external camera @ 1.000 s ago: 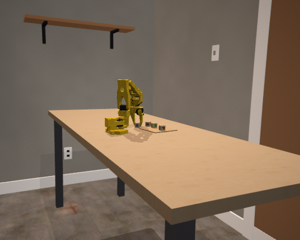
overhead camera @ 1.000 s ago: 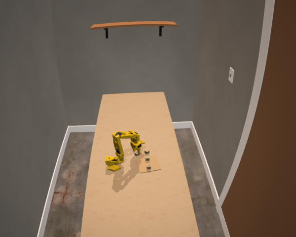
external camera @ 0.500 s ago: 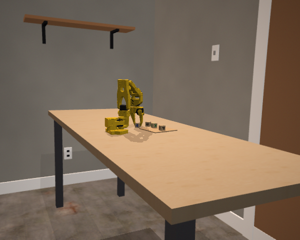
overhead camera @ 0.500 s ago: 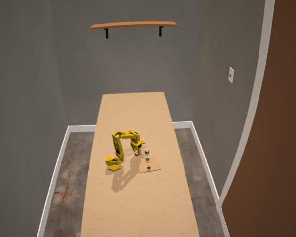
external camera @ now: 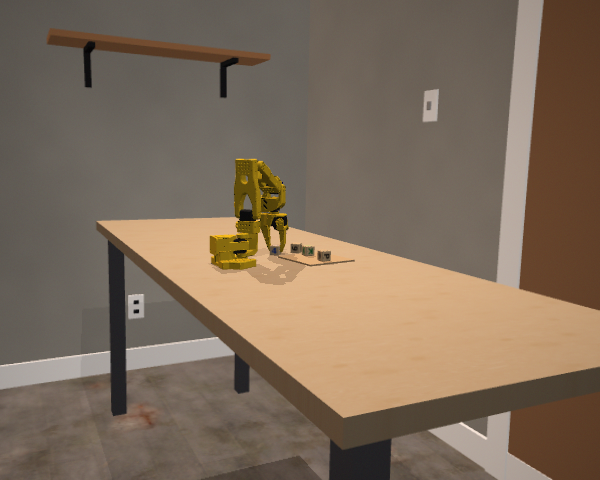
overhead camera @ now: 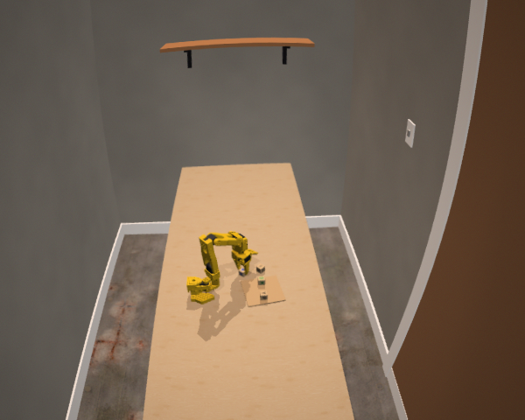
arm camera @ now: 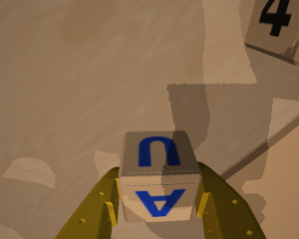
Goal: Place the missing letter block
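1. Block A (arm camera: 159, 179) sits between the two yellow fingers of the gripper (arm camera: 156, 209), which is closed on its sides. The wrist view shows a blue "A" on the face toward the camera and a blue "U" on the face beyond it.
2. In the top view the gripper (overhead camera: 242, 267) points down at the table (overhead camera: 254, 361), with the held block (overhead camera: 241, 271) just beside the far-left corner of the mat (overhead camera: 274, 293), off the mat. Whether the block touches the table cannot be determined.
3. Mat: a flat tan sheet lying on the table to the right of the arm's base (overhead camera: 201, 297).
4. Two blocks stand on the mat: one with a green letter (overhead camera: 261, 280) and one with a dark letter (overhead camera: 263, 295). Their letters are too small to read.
5. A fourth block (overhead camera: 260, 268) stands on the table just beyond the mat's far edge. In the wrist view this block (arm camera: 277, 10) bears a black "4".
6. In the exterior view the three free blocks form a line to the right of the gripper (external camera: 275, 248).
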